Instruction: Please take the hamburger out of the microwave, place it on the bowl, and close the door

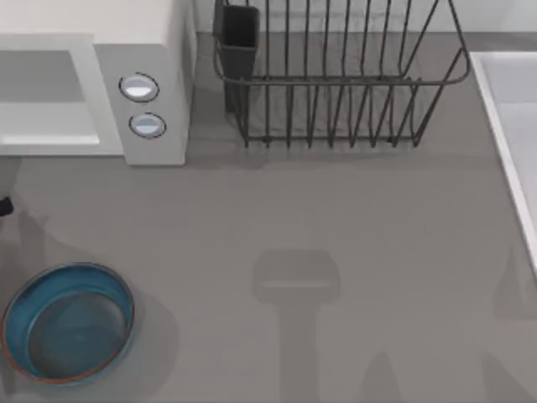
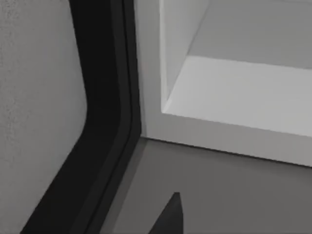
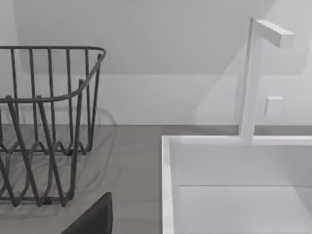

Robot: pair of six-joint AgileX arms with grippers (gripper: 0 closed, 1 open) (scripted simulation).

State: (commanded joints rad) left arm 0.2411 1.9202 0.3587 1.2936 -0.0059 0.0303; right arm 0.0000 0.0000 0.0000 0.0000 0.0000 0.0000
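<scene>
Microwave (image 1: 126, 84) sits at the table's far left, cavity open and light grey inside; two round knobs (image 1: 143, 105) on its front panel. The cavity parts in view are bare, no hamburger visible there or on the table, so its location can't be told. Bowl (image 1: 67, 323), blue-teal with a reddish-brown rim, sits near left, empty, well apart from the microwave.

Left wrist view looks close at the cavity's lower corner, with the door (image 2: 105, 97) and its dark window frame edge-on just beside the opening. A dark fingertip (image 2: 168, 217) of the left gripper pokes in low; jaw opening can't be told. Right wrist view shows one dark fingertip (image 3: 95, 219) too, facing the wire dish rack (image 3: 44, 122) and the white sink (image 3: 234, 185) with its faucet (image 3: 253, 78); jaws can't be told there either. Right arm looks parked.

Likely step: left arm at the microwave mouth, reaching for the burger, not yet holding anything seen. Next move calls for going deeper into the cavity and finding the burger.

Room: the door edge and cavity lip sit tight beside the left gripper, clip risk. Table centre between microwave, rack (image 1: 336, 75) and bowl is open for the carry.
</scene>
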